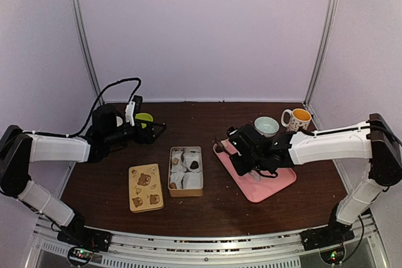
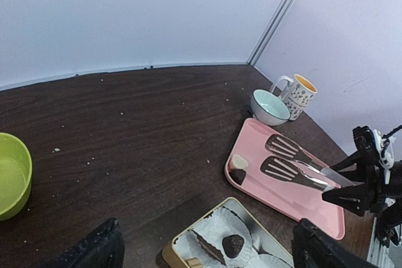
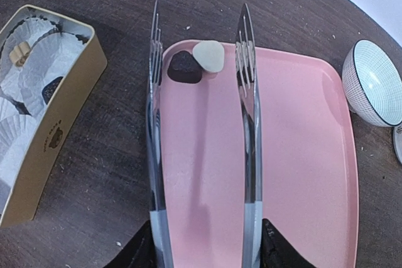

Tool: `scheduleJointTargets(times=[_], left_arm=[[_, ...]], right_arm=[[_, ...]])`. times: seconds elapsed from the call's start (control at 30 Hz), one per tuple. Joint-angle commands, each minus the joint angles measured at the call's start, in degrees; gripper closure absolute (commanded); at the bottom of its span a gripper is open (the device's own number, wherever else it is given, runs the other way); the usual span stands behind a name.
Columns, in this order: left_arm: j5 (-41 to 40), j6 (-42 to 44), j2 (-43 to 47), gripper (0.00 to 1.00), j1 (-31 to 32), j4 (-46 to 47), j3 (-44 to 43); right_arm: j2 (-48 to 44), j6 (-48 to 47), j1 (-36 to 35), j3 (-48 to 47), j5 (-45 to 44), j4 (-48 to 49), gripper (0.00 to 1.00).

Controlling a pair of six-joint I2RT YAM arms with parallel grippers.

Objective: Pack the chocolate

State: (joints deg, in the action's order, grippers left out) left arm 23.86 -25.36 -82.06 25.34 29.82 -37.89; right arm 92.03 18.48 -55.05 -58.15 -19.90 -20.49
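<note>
Right wrist view, nearest first: the right gripper [image 3: 207,254] is clamped on the handles of the metal tongs [image 3: 246,111], with only its finger bases showing at the bottom edge. The slotted blades stand apart over the pink tray [image 3: 301,174]. Between the blade tips, at the tray's far left corner, sits one dark chocolate [image 3: 184,67] with a pale cream lump [image 3: 209,56] touching it. I cannot tell whether the left blade touches the dark one.

Left of the tray is the open tan tin [image 3: 59,133], lined with white paper cups [image 3: 28,29]. A dark piece sits in one cup and a small tan bit in another. The tin's near end is cut off by the frame.

Only the top view shows the lid [image 1: 146,186], bear print up, flat on the table [image 1: 220,211] just left of the tin. From there the tin's contents are small but visible.

Left wrist view: the left gripper [image 2: 204,249] is spread wide and holds nothing. Only its black fingertips show, at the bottom edge, with the tin's far end between them. The green bowl [image 2: 9,174] is cropped by the left edge.

Farthest out, past the tray, a white bowl [image 2: 270,106] and a mug [image 2: 296,94] stand side by side. The right wrist view reduces the mug to a sliver.
</note>
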Motion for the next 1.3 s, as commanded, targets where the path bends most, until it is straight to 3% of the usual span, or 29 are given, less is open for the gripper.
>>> scheduleJointTargets(times=[0.0, 0.5, 1.27], left_arm=[[1.2, 0.3, -1.1, 0.05, 0.2, 1.7, -1.3], [2.5, -0.6, -2.3, 0.05, 0.2, 1.8, -2.0], [2.7, -0.4, -2.5, 0.05, 0.3, 1.3, -2.3]], right_arm=[[1.2, 3.3, 3.1, -3.2, 3.6, 0.4, 0.52], [8.5, 4.0, 5.3, -10.3, 5.8, -3.9, 0.53], [12.4, 5.3, 5.6, -11.7, 2.3, -5.4, 0.58]])
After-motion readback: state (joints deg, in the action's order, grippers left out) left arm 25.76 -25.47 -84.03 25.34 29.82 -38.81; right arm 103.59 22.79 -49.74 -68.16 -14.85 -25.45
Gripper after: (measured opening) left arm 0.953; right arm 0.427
